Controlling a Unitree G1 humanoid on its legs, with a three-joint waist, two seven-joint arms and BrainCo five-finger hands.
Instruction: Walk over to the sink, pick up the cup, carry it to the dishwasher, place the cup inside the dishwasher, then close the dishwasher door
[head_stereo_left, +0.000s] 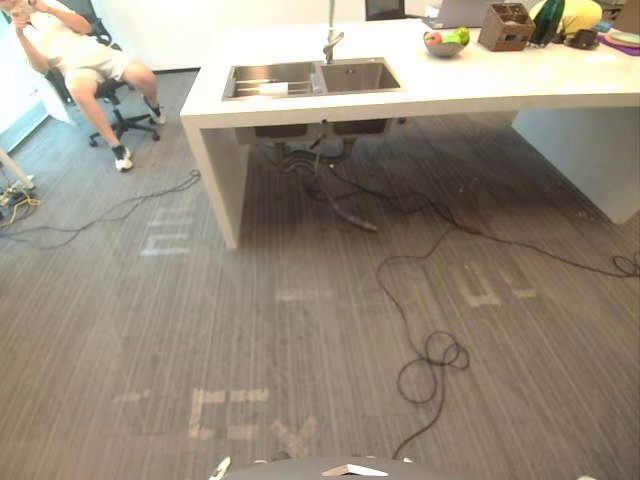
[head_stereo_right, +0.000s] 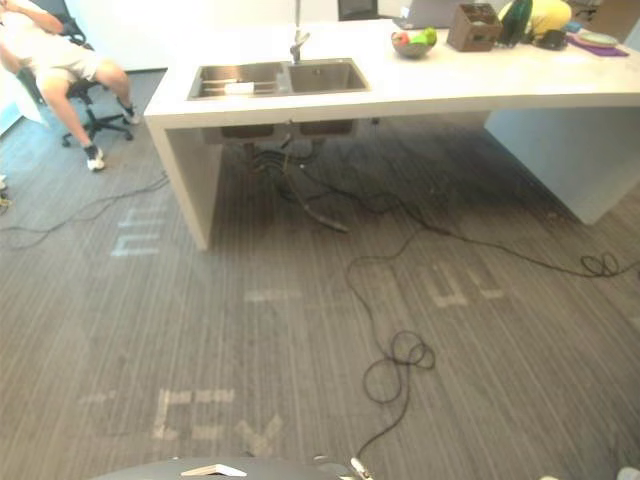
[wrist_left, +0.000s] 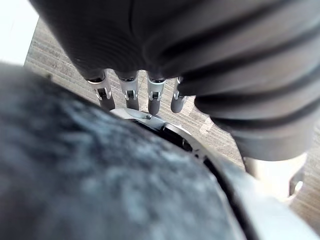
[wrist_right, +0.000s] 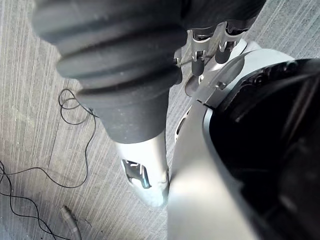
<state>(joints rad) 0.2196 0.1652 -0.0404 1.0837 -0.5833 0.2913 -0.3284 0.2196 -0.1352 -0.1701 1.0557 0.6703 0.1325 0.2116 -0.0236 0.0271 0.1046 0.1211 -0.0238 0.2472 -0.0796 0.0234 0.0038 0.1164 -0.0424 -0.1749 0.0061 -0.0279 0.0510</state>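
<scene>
While the cup (head_stereo_left: 272, 89), a small pale shape, lies in the left basin of the sink (head_stereo_left: 360, 75), nothing of the task is done, I'd judge: the walk across the carpet (head_stereo_left: 300, 330) to the sink, the pick-up, the carry, the loading and the door are all left. The left hand (wrist_left: 129, 92) hangs with straight, relaxed fingers, holding nothing, and the right hand (wrist_right: 199, 50) likewise, both well short of the sink. Right of the sink on the worktop (head_stereo_left: 450, 85) sits a fruit bowl (head_stereo_left: 446, 41). Pale marks (head_stereo_left: 230, 410) on the carpet resemble letters, but I can't read them.

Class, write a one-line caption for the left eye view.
White counter with double sink across grey carpet; pale cup in its left basin; person seated far left.
</scene>
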